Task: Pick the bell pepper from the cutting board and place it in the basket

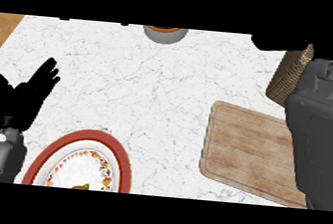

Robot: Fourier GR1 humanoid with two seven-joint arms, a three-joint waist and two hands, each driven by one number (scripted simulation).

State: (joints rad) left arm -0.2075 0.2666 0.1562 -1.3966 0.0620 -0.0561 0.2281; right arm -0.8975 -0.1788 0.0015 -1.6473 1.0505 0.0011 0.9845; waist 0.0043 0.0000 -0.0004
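Right hand (282, 43) at 1 o'clock over the basket (287, 74), fingers hidden so grip and pepper cannot be told; cutting board (247, 151) bare; lower well inside rim before letting go; left hand (23, 94) open, resting at 9 o'clock.

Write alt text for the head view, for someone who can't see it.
The right arm reaches over a bare cutting board toward a basket, its hand hidden. The open left hand rests at left, near a red-rimmed plate on the marble counter.
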